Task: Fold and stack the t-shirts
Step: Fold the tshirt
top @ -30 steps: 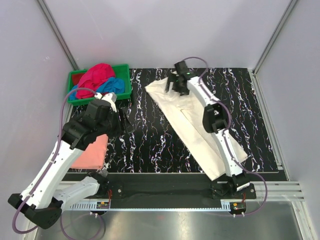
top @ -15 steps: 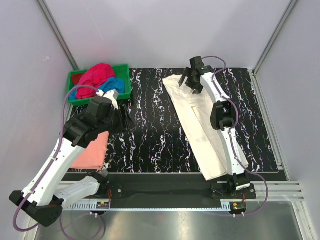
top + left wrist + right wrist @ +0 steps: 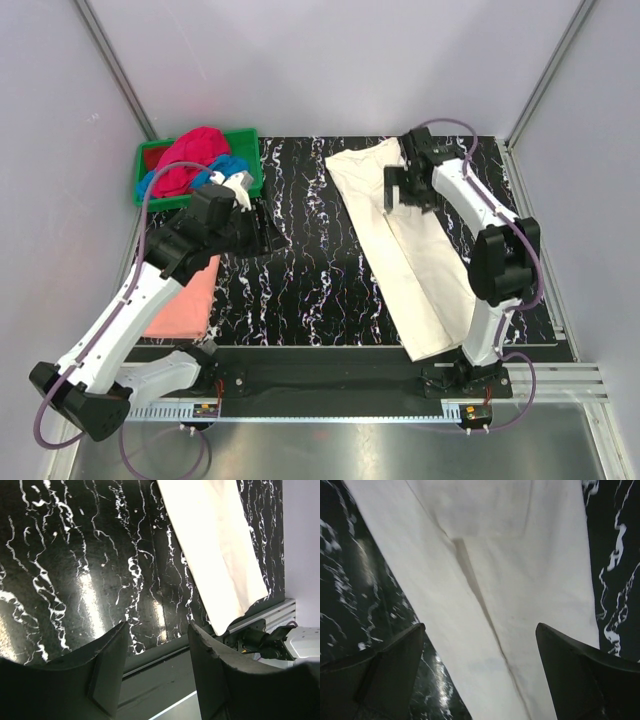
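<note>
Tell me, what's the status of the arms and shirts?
Left gripper open, empty. Right gripper open above cream t-shirt, in a long strip. Pink t-shirt folded near left; red t-shirt and blue t-shirt in green crate. Nothing on the cream one.

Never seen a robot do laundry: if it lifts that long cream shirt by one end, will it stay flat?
Probably not: the cream shirt lies limp, hugging the table, so it would likely droop. Its fold shows only a soft crease, suggesting thin, light cloth. Pushed, such limp cloth would probably bunch rather than slide whole.
</note>
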